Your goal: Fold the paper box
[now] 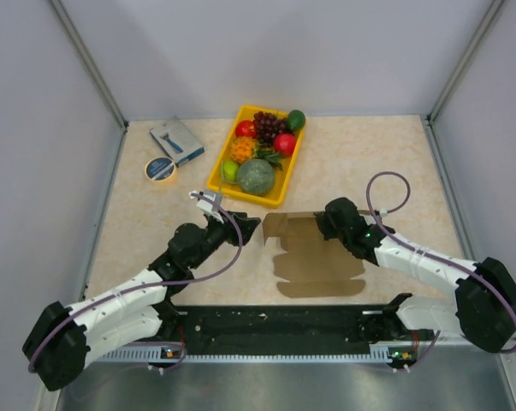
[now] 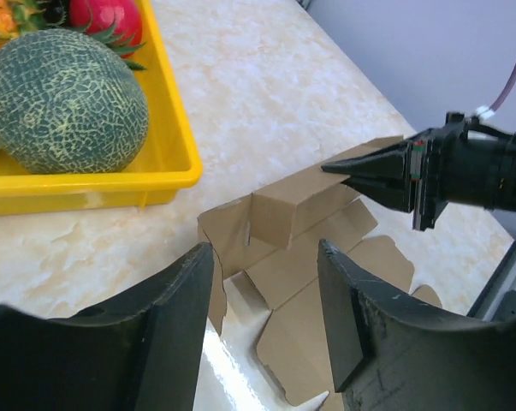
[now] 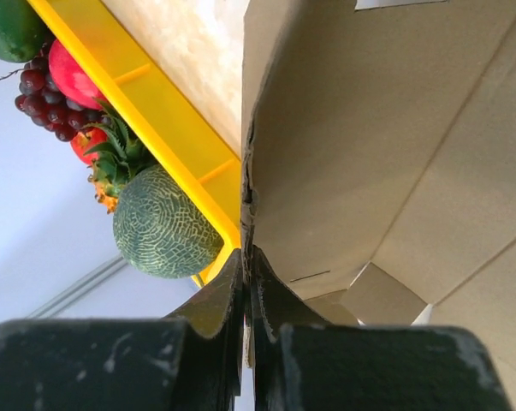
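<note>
The paper box (image 1: 313, 261) is a brown die-cut cardboard piece lying mid-table, its far panel raised upright. My right gripper (image 1: 323, 224) is shut on the top edge of that raised panel (image 3: 343, 128); its fingers (image 3: 249, 282) pinch the cardboard edge. In the left wrist view the right gripper (image 2: 343, 169) holds the panel of the box (image 2: 309, 257). My left gripper (image 1: 251, 229) is open and empty just left of the box's left flaps, its fingers (image 2: 189, 291) short of the flap end.
A yellow tray (image 1: 275, 193) with melon, grapes and other fruit stands just behind the box. A blue-grey box (image 1: 177, 139) and a tape roll (image 1: 160, 169) lie at the back left. Grey walls enclose the table.
</note>
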